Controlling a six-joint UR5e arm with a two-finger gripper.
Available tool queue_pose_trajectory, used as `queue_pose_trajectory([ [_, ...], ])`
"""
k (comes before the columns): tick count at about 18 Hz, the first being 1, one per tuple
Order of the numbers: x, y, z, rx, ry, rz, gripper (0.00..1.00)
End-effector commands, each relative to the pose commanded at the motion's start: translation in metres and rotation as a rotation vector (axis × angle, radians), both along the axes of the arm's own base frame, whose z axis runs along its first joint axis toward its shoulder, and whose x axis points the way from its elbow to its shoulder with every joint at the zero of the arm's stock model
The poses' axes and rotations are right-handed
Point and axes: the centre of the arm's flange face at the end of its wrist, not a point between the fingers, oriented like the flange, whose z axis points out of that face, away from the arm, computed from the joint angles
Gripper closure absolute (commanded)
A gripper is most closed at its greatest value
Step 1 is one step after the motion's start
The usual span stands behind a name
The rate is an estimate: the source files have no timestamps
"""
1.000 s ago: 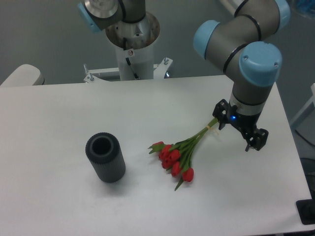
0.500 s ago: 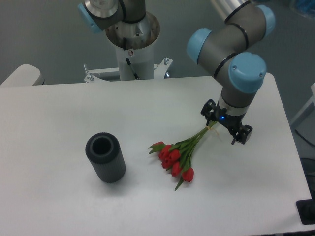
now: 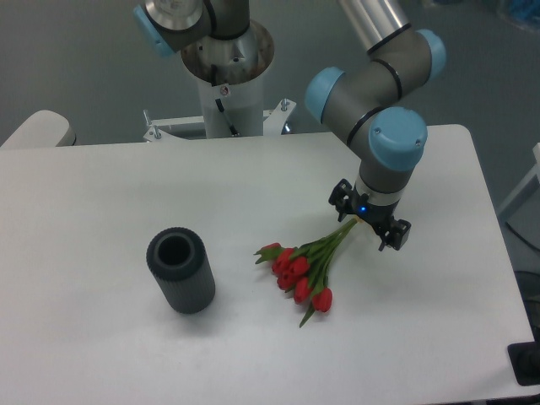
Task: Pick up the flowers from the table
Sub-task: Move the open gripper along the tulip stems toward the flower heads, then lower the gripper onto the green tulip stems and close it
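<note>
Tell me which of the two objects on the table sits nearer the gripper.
The flowers: their stem ends reach up beneath the gripper, while the dark ribbed cylinder lies far off toward the table's other side.

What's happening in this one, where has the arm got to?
The gripper sits right over the stem ends of the flowers, fingers open on either side. The red tulips lie flat on the white table, not yet lifted. A dark ribbed cylinder stands untouched to their left.
</note>
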Motion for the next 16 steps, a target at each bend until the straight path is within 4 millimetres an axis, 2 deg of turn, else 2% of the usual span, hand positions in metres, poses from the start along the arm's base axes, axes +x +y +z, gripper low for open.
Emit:
queue_pose_trajectory([
  [3, 0.016, 0.001, -0.013, 0.003, 0.007, -0.012, 0.00],
  [6, 0.032, 0.018, -0.016, 0.016, 0.026, -0.044, 0.00],
  [16, 0.036, 0.015, -0.033, 0.009, 0.023, -0.022, 0.00],
])
